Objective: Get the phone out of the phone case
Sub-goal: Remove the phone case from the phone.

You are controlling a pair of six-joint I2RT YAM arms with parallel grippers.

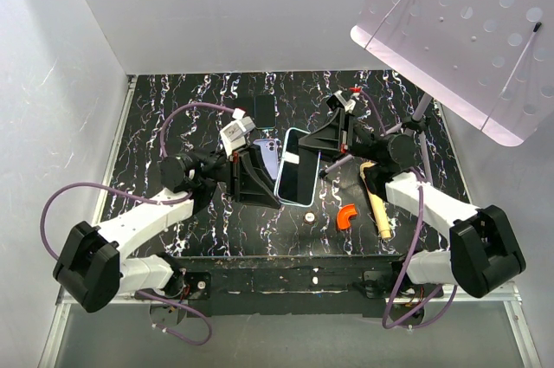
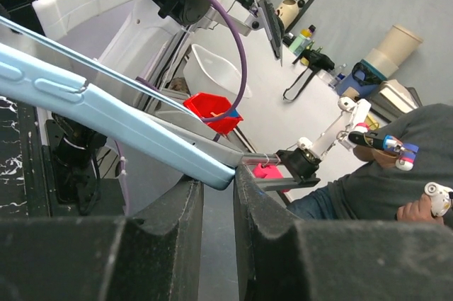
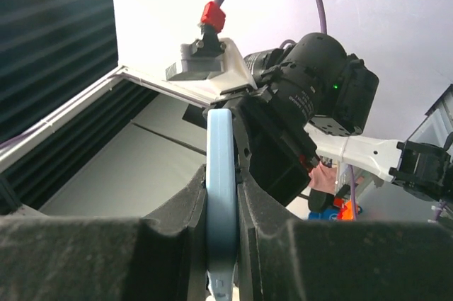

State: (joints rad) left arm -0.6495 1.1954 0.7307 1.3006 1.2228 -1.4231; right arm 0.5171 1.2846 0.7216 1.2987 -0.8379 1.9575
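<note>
The phone in its light blue case (image 1: 295, 167) is held tilted above the middle of the table, dark face up. A lavender slab with a camera lens (image 1: 267, 154) shows at its upper left. My right gripper (image 1: 322, 145) is shut on the case's right edge; the case edge (image 3: 222, 195) stands pinched between its pads. My left gripper (image 1: 262, 179) is at the case's left side. In the left wrist view the case's corner (image 2: 212, 168) sits wedged between the fingertips (image 2: 244, 188), and a grey slab edge (image 2: 152, 106) runs alongside the case.
An orange curved piece (image 1: 347, 216), a wooden-handled tool (image 1: 378, 205) and a small ring (image 1: 310, 215) lie at the front right. A dark rectangle (image 1: 264, 108) lies at the back. A perforated white board (image 1: 467, 30) overhangs the right rear corner.
</note>
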